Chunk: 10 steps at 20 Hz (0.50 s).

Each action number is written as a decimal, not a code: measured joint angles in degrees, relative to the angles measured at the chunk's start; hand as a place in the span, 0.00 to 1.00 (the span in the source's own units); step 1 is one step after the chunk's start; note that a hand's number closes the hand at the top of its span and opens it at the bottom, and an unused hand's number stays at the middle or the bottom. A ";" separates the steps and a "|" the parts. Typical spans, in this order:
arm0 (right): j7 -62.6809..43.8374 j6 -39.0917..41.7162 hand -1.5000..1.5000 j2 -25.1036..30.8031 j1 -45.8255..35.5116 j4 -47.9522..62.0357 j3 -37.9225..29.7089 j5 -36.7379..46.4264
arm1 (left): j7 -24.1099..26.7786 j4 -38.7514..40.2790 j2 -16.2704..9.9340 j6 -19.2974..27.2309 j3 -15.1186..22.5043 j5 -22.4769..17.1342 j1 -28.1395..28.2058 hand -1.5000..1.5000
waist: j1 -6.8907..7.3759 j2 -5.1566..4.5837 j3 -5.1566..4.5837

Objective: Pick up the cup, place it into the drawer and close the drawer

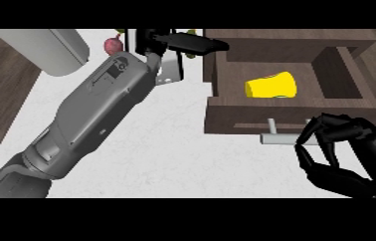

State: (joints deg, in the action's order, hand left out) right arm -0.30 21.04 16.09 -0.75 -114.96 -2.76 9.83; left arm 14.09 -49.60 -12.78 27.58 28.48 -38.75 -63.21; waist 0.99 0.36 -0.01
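Starting at the left, I see a pale grey rounded object (62, 51) near the corner of the white marbled desk (161, 155), and a small dark-red rounded fruit (112, 46) just beyond my left forearm. That forearm runs diagonally up the desk, and the left robot hand (187, 42) lies at the drawer's back left corner, fingers stretched out straight, holding nothing.

Next comes the dark brown wooden drawer (220, 113), pulled open. The bright yellow plastic cup (272, 85) lies on its side inside — so the placing looks done, and closing is what remains.

At the drawer's front sits the light grey bar handle (283, 138). My right robot hand (334, 150) is just beside it, fingers curled toward the thumb with nothing between them; a fingertip seems to touch the bar's end, though I cannot be sure.

To close well, I'd push squarely on the drawer front — straight along its travel, keeping the left arm clear.
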 measured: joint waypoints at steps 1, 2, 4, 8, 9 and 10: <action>0.05 -0.94 1.00 -0.42 -1.23 1.25 0.72 1.84 | -0.23 -1.41 -0.73 0.11 -0.40 0.08 1.25 0.00 | 0.12 -0.04 0.01; 0.05 -1.31 1.00 -0.07 -2.90 2.90 0.70 3.16 | -0.72 -3.09 -1.77 -0.26 -0.66 0.03 2.46 0.00 | 0.35 -0.07 0.00; 2.31 -2.86 1.00 -0.33 -3.17 5.45 2.44 7.31 | -1.74 -6.79 -4.31 -0.95 -1.45 -0.23 5.23 0.00 | 0.62 -0.06 0.00; 3.21 -5.08 1.00 -0.05 -6.70 9.97 6.62 15.66 | -2.41 -12.01 -8.17 -3.17 -2.92 -0.78 10.62 0.00 | 0.93 -0.16 0.00; 3.44 -5.90 1.00 -0.08 -6.89 11.19 8.08 18.19 | -2.21 -13.40 -9.04 -3.51 -3.16 -0.85 12.35 0.00 | 1.13 -0.15 -0.01; 3.95 -6.67 1.00 0.11 -7.20 12.53 9.53 20.76 | -1.64 -14.27 -9.68 -4.00 -3.46 -0.92 14.07 0.00 | 1.22 -0.19 -0.01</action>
State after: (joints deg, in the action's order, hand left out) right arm 3.65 14.38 16.21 -7.94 -102.43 6.77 30.59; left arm 12.46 -63.87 -22.46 23.57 25.02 -39.67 -49.14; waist 2.21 0.17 -0.03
